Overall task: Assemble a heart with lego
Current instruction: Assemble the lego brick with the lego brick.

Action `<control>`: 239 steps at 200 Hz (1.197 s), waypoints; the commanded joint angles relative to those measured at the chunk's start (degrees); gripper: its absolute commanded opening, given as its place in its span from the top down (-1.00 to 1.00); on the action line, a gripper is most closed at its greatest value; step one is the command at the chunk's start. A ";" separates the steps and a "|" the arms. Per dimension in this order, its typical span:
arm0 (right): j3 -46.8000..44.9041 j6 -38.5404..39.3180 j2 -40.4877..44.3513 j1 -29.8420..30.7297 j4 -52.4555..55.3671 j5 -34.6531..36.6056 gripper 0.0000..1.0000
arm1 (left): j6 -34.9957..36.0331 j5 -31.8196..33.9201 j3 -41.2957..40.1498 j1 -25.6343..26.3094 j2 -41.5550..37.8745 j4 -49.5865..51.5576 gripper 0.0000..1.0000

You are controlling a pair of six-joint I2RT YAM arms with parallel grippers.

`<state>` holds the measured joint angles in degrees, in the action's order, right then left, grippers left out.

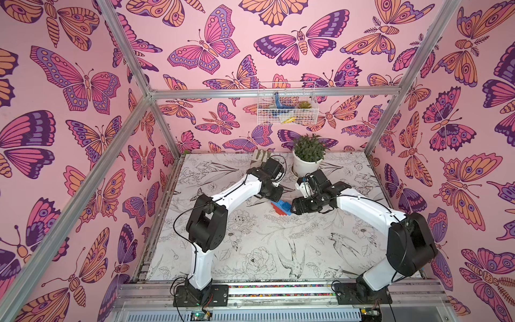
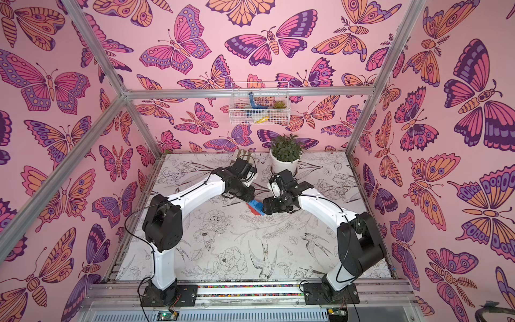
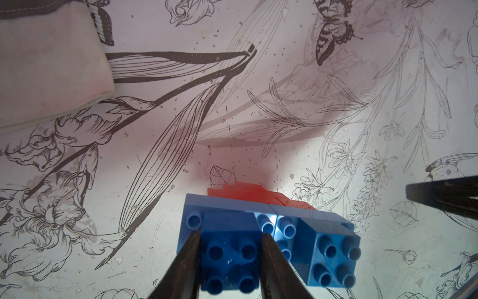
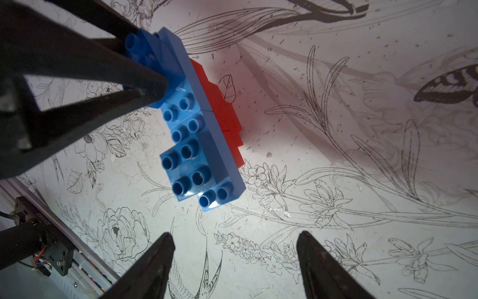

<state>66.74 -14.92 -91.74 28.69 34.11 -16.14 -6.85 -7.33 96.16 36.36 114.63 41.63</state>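
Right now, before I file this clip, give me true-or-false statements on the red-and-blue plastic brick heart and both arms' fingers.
The left fingers flank a small square blue brick of the stepped red-and-blue plastic brick heart. True.
The right fingers grip the heart. False: they stand open, clear of it.
A green plant in a white pot stands at the far edge of the flower-printed table. True.
Loose bricks lie scattered on the table. False: none shows.
The white wire basket rests on the table. False: it hangs on the back wall.

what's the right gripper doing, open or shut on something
Open. In the right wrist view the right gripper has its jaws wide apart with only table between them; the heart is beyond, untouched by it.
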 commanded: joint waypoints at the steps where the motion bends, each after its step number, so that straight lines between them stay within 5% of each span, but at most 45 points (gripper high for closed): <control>1: 2.58 0.95 -0.41 -0.20 1.38 -0.38 -0.57 | 0.70 -0.25 1.68 0.27 1.80 2.13 0.17; 155: 1.08 0.56 0.25 4.23 1.75 1.84 -0.61 | -0.93 1.45 2.38 0.25 -3.26 2.54 -0.25; 239: 3.24 1.17 -5.52 6.28 1.36 8.26 -0.62 | -8.38 1.91 -9.60 -2.14 -13.36 -4.49 -0.36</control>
<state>67.79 -14.92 -96.09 34.65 34.46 -11.20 -11.88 -5.56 90.63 35.88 104.51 39.92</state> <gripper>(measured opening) 0.809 0.678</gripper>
